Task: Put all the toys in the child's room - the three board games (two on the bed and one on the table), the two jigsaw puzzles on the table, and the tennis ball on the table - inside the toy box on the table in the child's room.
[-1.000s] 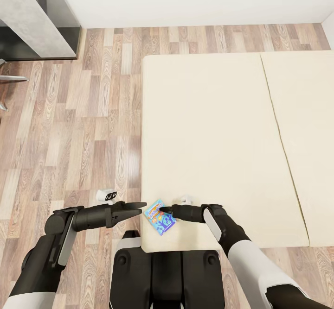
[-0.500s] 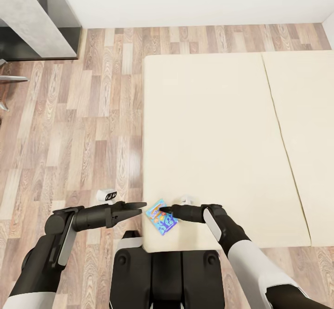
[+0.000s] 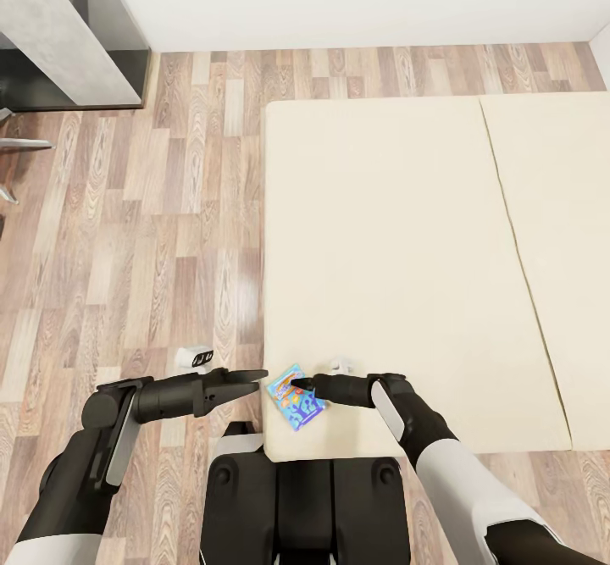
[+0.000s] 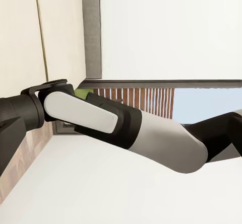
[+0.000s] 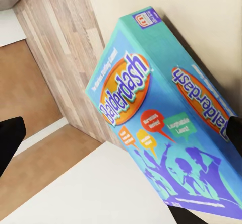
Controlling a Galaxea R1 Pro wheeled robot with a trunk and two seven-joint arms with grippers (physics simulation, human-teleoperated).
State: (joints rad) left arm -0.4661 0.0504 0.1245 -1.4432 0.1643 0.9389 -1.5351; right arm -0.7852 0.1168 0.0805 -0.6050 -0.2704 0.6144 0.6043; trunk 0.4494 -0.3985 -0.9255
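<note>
One blue board game (image 3: pixel 294 397) lies flat on the near corner of the bed (image 3: pixel 398 235), close to the bed's edge beside the wood floor (image 3: pixel 152 235). The right end effector (image 3: pixel 307 387) reaches in from the side, and its tip looks like it touches the game. In the right wrist view the two dark fingers (image 5: pixel 10 138) stand wide apart with the blue game (image 5: pixel 161 123) between them, so nothing is gripped yet. The left end effector (image 3: pixel 250 380) hangs just off the bed's edge, pointing at the game from the other side; I cannot tell if it is wide or narrow. Since a moment ago very little has changed. The whole picture has slid a tiny bit, so the robot's camera moved, not the things. The arms and the game keep the same places next to each other. That likely means the robot is lining itself up for the grab. The game is a fairly thick box, so the fingers may be able to catch its sides. A grey desk (image 3: pixel 51 31) stands well apart, across the floor.
</note>
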